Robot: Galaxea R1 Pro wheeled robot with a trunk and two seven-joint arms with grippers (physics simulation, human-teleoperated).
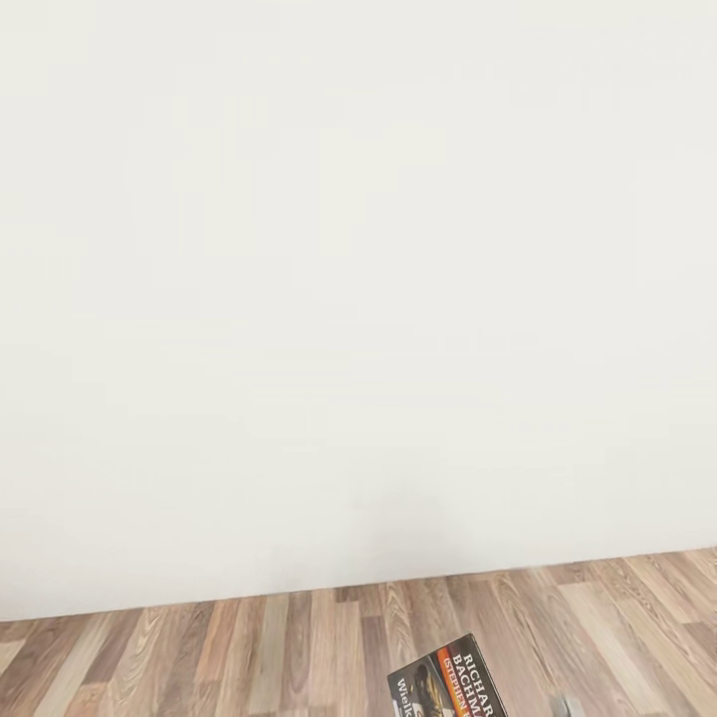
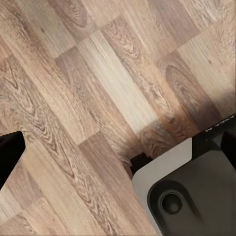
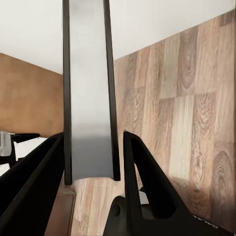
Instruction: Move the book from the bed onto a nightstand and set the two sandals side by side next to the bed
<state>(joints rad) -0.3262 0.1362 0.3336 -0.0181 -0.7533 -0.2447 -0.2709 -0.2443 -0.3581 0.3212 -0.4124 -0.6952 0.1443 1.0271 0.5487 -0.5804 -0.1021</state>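
Holding the thick dark book (image 1: 445, 682) with the orange picture and white "Richard Bachman" letters, I am part way through my job. My right gripper (image 3: 93, 162) has its two black fingers (image 3: 142, 182) closed tight on the book, one on each side, and its grey edge stands up between them. So the book is off the bed, but it is not on a nightstand yet. That part is still to do. Both sandals are still to do too, I think.

In the head view the book is near me, low and a bit to the right, held up above the brown wood-plank floor (image 1: 199, 657). Far ahead is a plain white wall (image 1: 349, 279).

My left arm points down at the floor, near the robot's dark base (image 2: 196, 196). Two black fingertips peek in, one at each side.
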